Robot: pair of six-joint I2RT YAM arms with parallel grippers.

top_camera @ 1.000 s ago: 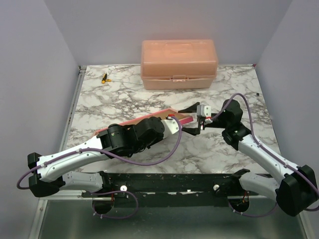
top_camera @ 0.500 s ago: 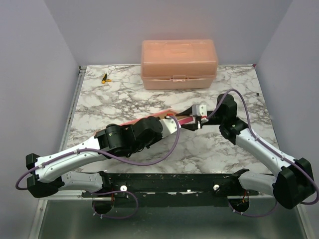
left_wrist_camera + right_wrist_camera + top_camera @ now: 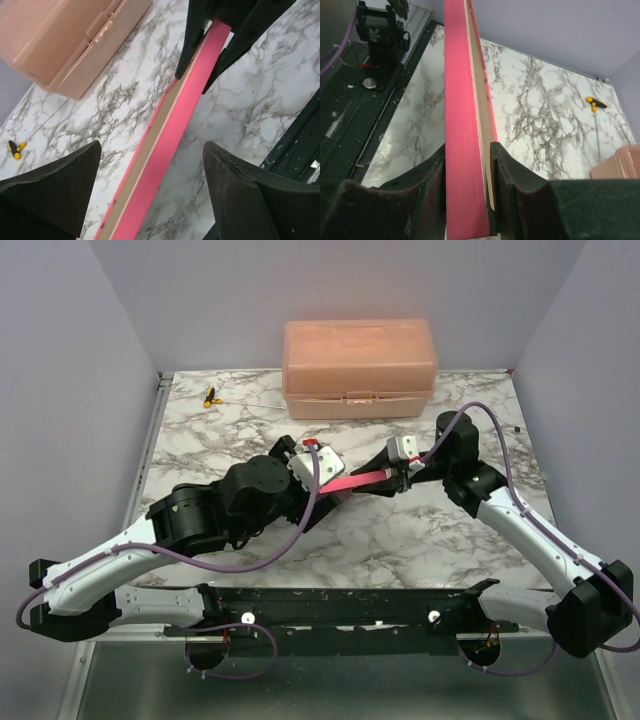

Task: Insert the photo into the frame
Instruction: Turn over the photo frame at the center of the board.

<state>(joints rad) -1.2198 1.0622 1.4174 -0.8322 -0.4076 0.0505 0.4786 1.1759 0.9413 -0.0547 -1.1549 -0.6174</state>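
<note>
The frame (image 3: 360, 480) stands on its long edge above the marble table, showing a pink-red border with a tan layer beside it (image 3: 170, 125). My right gripper (image 3: 398, 478) is shut on the frame's right end; in the right wrist view its fingers (image 3: 502, 165) press both faces of the frame (image 3: 460, 100). My left gripper (image 3: 322, 485) is open. In the left wrist view it (image 3: 150, 150) straddles the frame's edge with wide gaps on both sides and touches nothing. The photo is out of view.
A salmon-pink lidded box (image 3: 358, 368) stands at the back of the table (image 3: 480, 410). A small yellow-and-black tool (image 3: 210, 396) lies at the back left. The dark base rail (image 3: 340, 605) runs along the near edge.
My left gripper has opened, let go of the frame and shifted back and up. My right gripper has closed on the frame's right end, and the frame now stands more on edge.
</note>
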